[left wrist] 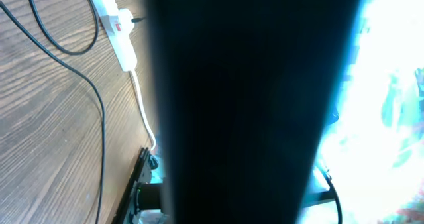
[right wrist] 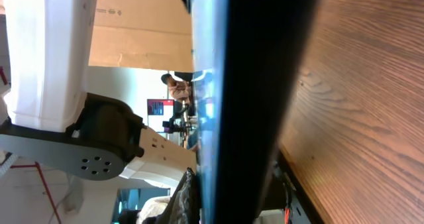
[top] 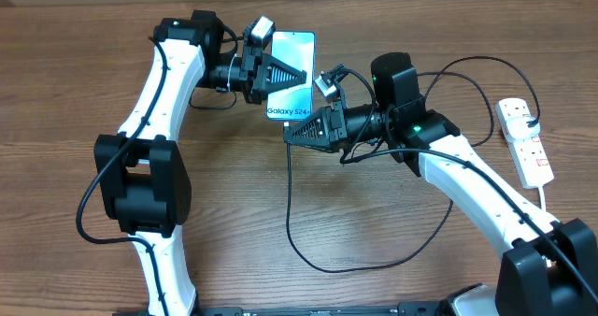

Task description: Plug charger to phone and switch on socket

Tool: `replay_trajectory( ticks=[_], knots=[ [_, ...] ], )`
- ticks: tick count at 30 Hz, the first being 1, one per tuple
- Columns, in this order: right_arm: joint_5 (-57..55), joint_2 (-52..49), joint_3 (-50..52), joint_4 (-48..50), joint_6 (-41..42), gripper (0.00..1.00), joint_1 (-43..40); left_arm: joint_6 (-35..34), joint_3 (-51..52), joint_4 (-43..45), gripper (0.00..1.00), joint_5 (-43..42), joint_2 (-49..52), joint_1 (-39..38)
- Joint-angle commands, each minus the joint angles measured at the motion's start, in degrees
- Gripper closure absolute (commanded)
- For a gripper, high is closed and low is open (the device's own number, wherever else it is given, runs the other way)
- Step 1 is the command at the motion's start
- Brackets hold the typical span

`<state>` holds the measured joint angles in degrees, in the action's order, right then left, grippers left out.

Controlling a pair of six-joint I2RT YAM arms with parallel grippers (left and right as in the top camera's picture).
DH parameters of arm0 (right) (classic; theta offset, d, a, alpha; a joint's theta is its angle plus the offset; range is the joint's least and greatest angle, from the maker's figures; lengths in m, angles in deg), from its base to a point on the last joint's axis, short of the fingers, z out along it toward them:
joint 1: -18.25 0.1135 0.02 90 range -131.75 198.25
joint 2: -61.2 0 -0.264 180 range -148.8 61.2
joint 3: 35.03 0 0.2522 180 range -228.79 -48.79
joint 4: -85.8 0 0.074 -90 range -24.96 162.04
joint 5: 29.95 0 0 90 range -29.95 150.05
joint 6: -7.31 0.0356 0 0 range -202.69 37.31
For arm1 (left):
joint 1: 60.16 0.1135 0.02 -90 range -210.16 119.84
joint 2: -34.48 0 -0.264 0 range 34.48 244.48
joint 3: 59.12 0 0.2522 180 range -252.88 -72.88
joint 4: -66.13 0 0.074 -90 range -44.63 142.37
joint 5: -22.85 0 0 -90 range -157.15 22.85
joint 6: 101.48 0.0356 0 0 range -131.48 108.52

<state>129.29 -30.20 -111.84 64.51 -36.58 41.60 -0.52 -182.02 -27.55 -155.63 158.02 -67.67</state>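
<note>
The phone (top: 294, 47), with a light blue screen reading "Galaxy S24", is held off the table at the back centre. My left gripper (top: 301, 76) is shut on its left side. In the left wrist view the phone (left wrist: 252, 105) fills the middle as a dark band. My right gripper (top: 290, 136) is at the phone's bottom edge, shut on the charger's connector tip, which is just visible. The charger cable (top: 289, 204) drops from there, loops over the table and runs to its plug (top: 534, 122) in the socket (top: 525, 140). The right wrist view shows the phone (right wrist: 258, 85) edge-on.
The white socket lies at the right table edge, and its thick white cord (left wrist: 142, 111) runs off towards the front. It shows in the left wrist view (left wrist: 114, 18) beside the charger cable (left wrist: 99, 111). Both arms cross the wooden table (top: 234, 213).
</note>
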Motion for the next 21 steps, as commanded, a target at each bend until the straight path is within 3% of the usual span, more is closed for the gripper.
replay_trajectory(
  ticks=[1, 21],
  knots=[
    [1.57, 0.48, -0.44, 0.39, 0.26, 0.96, 0.09, -0.79, -0.83, 0.74, 0.96, -2.05, -1.42, -0.11],
    [-1.03, 0.48, -0.44, 2.82, -2.86, 0.96, 0.04, -2.43, -0.83, 0.68, 0.96, -2.03, -1.42, 0.74]
  ],
)
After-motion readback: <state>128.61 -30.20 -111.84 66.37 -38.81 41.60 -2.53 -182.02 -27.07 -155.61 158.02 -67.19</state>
